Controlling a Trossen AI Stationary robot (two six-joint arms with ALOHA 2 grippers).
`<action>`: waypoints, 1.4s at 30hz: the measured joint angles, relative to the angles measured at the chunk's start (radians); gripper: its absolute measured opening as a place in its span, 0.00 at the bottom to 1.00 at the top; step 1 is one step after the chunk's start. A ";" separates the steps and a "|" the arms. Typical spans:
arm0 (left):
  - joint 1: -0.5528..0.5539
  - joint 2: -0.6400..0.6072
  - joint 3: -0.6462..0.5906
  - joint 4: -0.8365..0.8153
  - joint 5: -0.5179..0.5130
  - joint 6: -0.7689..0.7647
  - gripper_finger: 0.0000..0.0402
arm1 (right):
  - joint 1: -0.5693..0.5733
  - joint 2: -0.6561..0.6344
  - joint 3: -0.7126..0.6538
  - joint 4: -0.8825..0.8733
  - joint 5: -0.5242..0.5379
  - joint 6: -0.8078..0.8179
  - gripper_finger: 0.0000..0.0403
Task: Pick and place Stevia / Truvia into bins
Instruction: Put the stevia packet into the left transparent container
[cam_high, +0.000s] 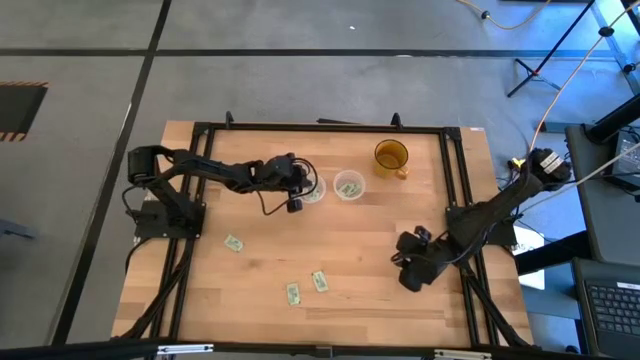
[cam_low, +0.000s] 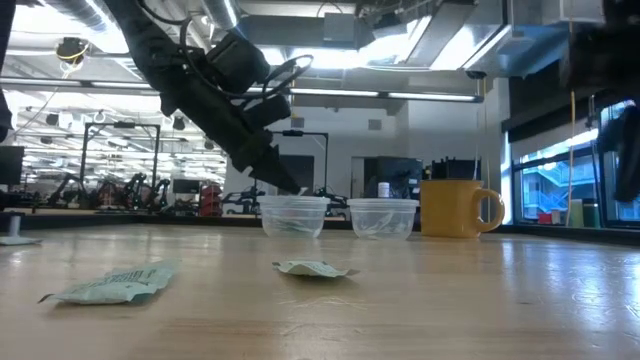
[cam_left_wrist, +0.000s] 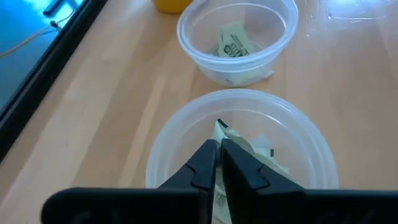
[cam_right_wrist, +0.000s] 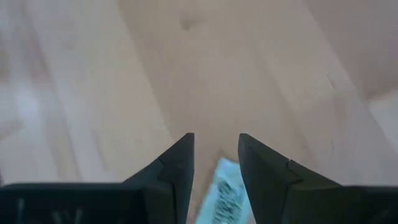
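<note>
**Now: left jaws over the nearer bin, sachet pinched between them**

Right at my left jaws (cam_left_wrist: 219, 163), pressed together on a Stevia sachet (cam_left_wrist: 219, 134), its long axis running up out of the tips, straight over the nearer bin (cam_left_wrist: 242, 155). Release calls only for parting them. My left arm reaches out long across the counter (cam_high: 370, 250). Beyond sits the second bin (cam_left_wrist: 237, 38), sachets inside. My right jaws (cam_right_wrist: 214, 165) wait spread, a sachet (cam_right_wrist: 225, 191) on the counter below them.
</note>
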 joint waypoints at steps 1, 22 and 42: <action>0.000 0.000 0.000 0.000 0.006 0.000 0.06 | 0.012 0.000 -0.012 -0.004 0.001 0.031 0.32; -0.115 -0.432 0.000 -0.283 -0.021 0.034 0.19 | 0.102 0.000 -0.109 0.008 0.059 0.196 0.32; -0.599 -0.618 -0.040 -1.158 0.002 -0.543 0.17 | 0.081 0.000 -0.109 0.000 0.124 0.186 0.32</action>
